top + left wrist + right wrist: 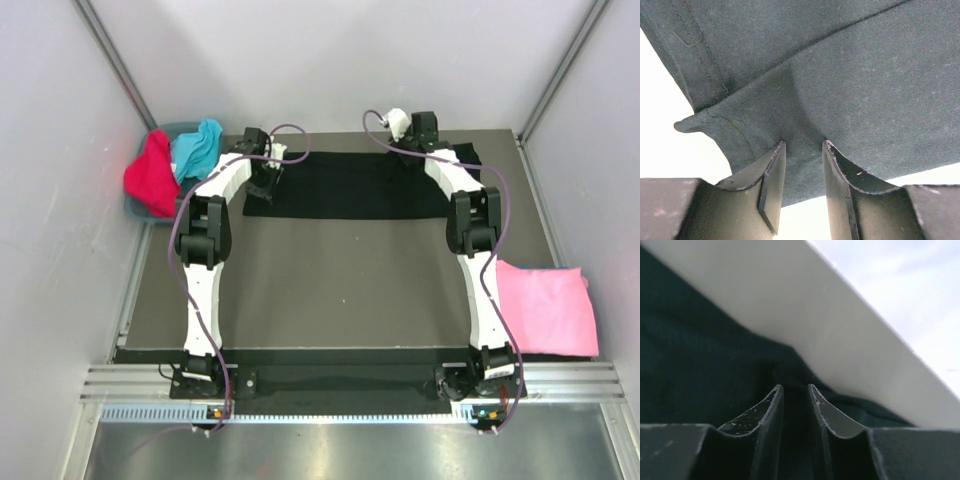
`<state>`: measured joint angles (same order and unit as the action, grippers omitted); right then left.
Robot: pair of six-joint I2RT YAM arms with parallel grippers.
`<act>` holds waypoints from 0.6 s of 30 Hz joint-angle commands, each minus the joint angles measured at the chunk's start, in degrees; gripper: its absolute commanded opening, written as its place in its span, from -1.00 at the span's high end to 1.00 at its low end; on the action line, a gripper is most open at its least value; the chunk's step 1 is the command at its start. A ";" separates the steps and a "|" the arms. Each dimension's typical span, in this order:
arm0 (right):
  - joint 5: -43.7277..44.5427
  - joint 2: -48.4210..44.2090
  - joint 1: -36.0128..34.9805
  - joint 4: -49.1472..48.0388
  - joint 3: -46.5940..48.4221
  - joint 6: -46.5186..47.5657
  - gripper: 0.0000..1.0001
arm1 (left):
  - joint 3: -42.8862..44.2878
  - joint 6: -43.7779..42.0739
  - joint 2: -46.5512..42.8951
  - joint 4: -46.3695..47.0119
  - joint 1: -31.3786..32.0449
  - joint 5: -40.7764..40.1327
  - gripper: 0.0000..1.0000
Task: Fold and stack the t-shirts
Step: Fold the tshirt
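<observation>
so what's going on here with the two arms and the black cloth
Both arms reach to the far side of the table, working on the black t-shirt spread there. The left gripper is part open just over it; the right gripper is at the cloth too, but its grip is unclear. A pink t-shirt lies folded at the right, and the red t-shirt and turquoise t-shirt sit in a bin far left.
</observation>
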<state>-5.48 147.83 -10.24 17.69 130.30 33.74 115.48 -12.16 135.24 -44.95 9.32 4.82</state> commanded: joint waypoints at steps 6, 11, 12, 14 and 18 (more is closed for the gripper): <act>-1.56 1.23 0.92 2.26 3.29 -2.10 0.69 | -1.84 -0.05 -0.59 -2.78 0.87 0.72 0.20; -2.08 0.97 1.01 2.35 3.03 -2.36 0.95 | -1.66 0.03 -0.42 -2.60 1.22 0.72 0.20; -2.17 0.53 1.19 2.43 3.03 -2.53 1.00 | -1.66 0.12 -0.42 -2.51 1.31 0.72 0.20; -2.35 -0.34 1.19 2.43 2.77 -2.54 1.00 | -1.75 0.03 -0.59 -2.51 1.31 0.63 0.20; -3.05 -6.30 1.19 -1.33 -3.27 -2.45 1.00 | -1.93 0.03 -0.68 -2.34 1.31 0.80 0.21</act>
<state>-7.05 148.46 -9.58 19.51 129.95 32.27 115.48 -12.16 135.24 -44.91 9.54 4.43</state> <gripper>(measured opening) 0.005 0.400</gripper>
